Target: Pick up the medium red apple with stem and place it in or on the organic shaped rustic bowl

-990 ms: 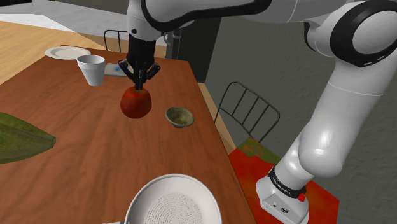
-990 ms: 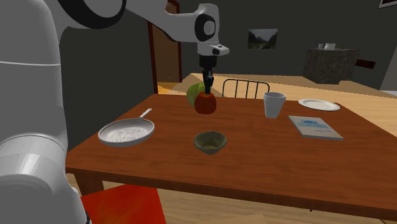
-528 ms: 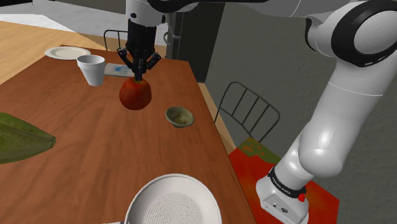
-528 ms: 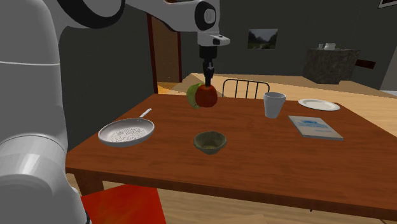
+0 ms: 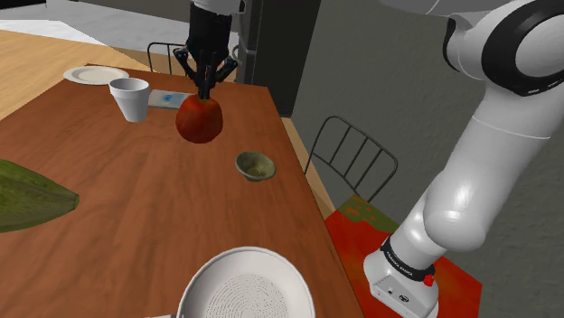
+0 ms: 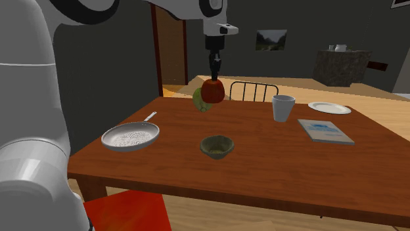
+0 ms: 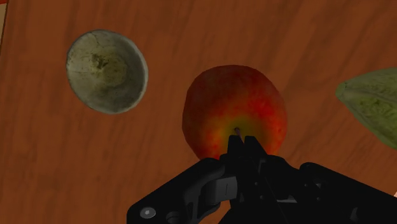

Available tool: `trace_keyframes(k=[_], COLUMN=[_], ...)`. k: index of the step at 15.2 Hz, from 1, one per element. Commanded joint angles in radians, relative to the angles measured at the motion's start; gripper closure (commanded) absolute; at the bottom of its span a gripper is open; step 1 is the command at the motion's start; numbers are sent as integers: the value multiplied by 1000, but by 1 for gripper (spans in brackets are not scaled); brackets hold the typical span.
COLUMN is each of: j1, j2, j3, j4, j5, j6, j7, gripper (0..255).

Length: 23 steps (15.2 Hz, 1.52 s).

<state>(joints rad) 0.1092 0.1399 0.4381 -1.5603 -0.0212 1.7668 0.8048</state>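
Red apple | stem mostly hidden by pincer clamped on it | hanging above table

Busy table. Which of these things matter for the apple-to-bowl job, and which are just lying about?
Job: gripper, shut on the red apple and holding it above the table; greenish bowl.
Lying about: white cup, white plate, booklet, white pan, green leaf-shaped thing.
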Motion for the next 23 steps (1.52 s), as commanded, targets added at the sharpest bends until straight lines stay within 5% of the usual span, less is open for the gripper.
trace_keyframes(k=[1, 11, 23], j1=[-24, -110, -104], j2=[-60, -375, -400], j3=[-10, -125, -122], j4=[-44, -238, -425], j5=[29, 150, 161], j6=[-11, -124, 38], j7=[-35, -243, -258], gripper=[255, 255, 255])
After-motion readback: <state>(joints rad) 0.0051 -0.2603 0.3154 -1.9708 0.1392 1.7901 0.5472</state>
